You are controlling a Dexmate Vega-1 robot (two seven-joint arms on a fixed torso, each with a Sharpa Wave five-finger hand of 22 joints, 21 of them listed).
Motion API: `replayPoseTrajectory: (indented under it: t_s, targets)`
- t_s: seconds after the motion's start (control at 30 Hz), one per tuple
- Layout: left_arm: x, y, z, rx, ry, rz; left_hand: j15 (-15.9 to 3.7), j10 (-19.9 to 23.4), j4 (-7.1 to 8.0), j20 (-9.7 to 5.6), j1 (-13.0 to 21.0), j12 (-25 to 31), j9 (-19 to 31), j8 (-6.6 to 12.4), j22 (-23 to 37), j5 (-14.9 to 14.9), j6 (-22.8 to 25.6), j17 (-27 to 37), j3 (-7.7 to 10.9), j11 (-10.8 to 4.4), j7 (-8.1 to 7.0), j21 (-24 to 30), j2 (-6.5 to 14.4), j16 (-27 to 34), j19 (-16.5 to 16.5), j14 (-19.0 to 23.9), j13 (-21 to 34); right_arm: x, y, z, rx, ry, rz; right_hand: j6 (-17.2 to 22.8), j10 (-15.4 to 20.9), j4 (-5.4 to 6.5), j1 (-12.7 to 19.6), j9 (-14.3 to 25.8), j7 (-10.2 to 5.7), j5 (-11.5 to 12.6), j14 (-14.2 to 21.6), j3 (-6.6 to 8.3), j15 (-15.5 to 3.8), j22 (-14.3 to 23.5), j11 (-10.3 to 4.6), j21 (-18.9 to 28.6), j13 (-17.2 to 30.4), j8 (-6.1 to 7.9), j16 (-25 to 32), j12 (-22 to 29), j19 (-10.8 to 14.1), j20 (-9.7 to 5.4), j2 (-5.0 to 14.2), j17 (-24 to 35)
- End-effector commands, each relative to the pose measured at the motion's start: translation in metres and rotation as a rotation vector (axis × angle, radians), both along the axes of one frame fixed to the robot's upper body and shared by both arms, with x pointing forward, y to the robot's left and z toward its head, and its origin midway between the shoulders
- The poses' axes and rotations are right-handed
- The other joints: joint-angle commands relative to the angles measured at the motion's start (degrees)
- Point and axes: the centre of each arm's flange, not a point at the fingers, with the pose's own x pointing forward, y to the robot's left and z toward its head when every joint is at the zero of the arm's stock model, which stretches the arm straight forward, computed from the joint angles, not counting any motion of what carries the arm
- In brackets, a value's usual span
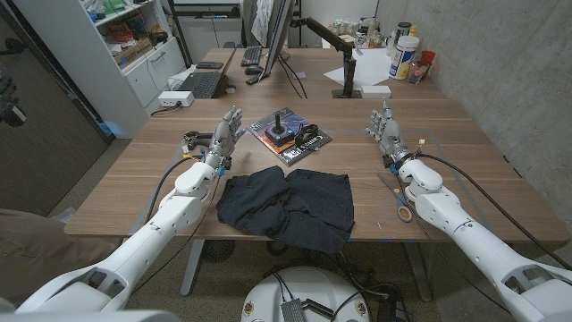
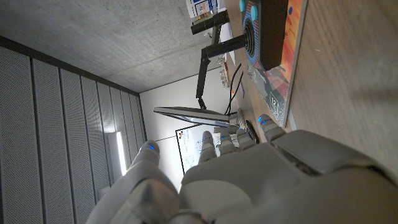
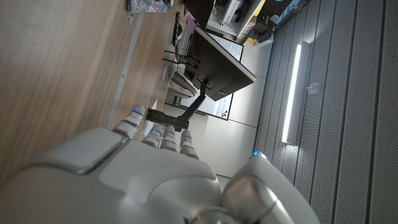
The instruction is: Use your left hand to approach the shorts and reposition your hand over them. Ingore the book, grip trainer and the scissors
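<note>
Since the shorts (image 1: 288, 207) lie spread on the tabletop (image 1: 134, 188) near its front edge, between your two arms, the left robot hand (image 1: 225, 134) has to come inward and back toward the robot to get over them. That robot hand is held level just beyond and to the left of the cloth's left corner, fingers apart, holding nothing. It looks nearer the shorts than the right robot hand (image 1: 384, 128), which is also raised, spread and empty, well off to the other side. The cloth's long axis runs left to right. Just beyond it sits the book (image 1: 288, 134); steer clear of it.
</note>
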Motion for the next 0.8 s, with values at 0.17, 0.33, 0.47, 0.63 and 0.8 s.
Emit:
replayPoseTrajectory:
  t_s: [0.17, 0.33, 0.47, 0.63, 0.8]
  targets:
    - [-0.003, -0.005, -0.0013, 0.002, -0.001, -0.019, -0.05, -0.4, -0.11, 0.33, 0.6, 0.3, 0.3, 0.34, 0.1, 0.3, -0.1, 0.1, 0.39, 0.19, -0.44, 0.3, 0.2, 0.3, 0.0, -0.5, 0.1, -0.0052, -0.0019, 0.0019, -0.005, -0.005, -0.001, -0.4, -0.2, -0.13, 0.2, 0.2, 0.12, 0.2, -0.4, 0.39, -0.05, 0.2, 0.35, 0.2, 0.1, 0.27, 0.3, 0.4, 0.0, 0.22, -0.34, 0.2]
    - [-0.0029, -0.0044, -0.0017, -0.003, 0.0, -0.018, -0.08, -0.4, -0.16, 0.35, 0.6, 0.3, 0.3, 0.34, 0.1, 0.3, 0.0, 0.1, 0.42, 0.17, -0.45, 0.3, 0.2, 0.3, -0.1, -0.5, 0.1, -0.0054, -0.0019, 0.0021, -0.009, -0.008, -0.002, -0.4, -0.2, -0.16, 0.2, 0.2, 0.1, 0.2, -0.4, 0.36, 0.0, 0.2, 0.48, 0.1, 0.1, 0.27, 0.3, 0.4, 0.1, 0.25, -0.29, 0.2]
    - [-0.0037, -0.0048, 0.0004, 0.004, -0.007, -0.018, -0.07, -0.3, -0.19, 0.36, 0.6, 0.3, 0.3, 0.34, 0.1, 0.3, 0.0, 0.1, 0.43, 0.06, -0.47, 0.3, 0.3, 0.3, -0.1, -0.5, 0.1, -0.0054, -0.004, 0.0058, -0.006, -0.013, -0.008, -0.4, -0.2, -0.18, 0.2, 0.2, 0.06, 0.2, -0.4, 0.32, 0.06, 0.2, 0.44, 0.0, 0.1, 0.28, 0.3, 0.4, 0.1, 0.25, -0.27, 0.2]
    - [-0.0048, -0.0051, 0.0023, 0.008, -0.014, -0.015, -0.17, -0.4, -0.23, 0.36, 0.6, 0.3, 0.3, 0.32, 0.1, 0.2, 0.0, 0.1, 0.44, 0.09, -0.45, 0.3, 0.3, 0.2, -0.2, -0.7, 0.1, -0.0056, -0.0048, 0.0072, -0.007, -0.015, -0.008, -0.5, -0.2, -0.2, 0.2, 0.2, 0.03, 0.2, -0.4, 0.29, 0.06, 0.2, 0.45, 0.0, 0.1, 0.26, 0.3, 0.4, 0.1, 0.26, -0.23, 0.2]
    - [-0.0073, -0.0043, 0.0041, 0.023, -0.024, -0.022, -0.29, -0.4, -0.3, 0.35, 0.6, 0.3, 0.3, 0.29, 0.1, 0.2, 0.0, 0.1, 0.46, 0.17, -0.52, 0.2, 0.3, 0.1, -0.3, -1.0, 0.1, -0.0058, -0.0057, 0.0085, -0.009, -0.016, -0.011, -0.5, -0.2, -0.22, 0.3, 0.2, 0.06, 0.2, -0.4, 0.24, 0.05, 0.2, 0.38, -0.1, 0.1, 0.25, 0.3, 0.4, 0.1, 0.28, -0.23, 0.2]
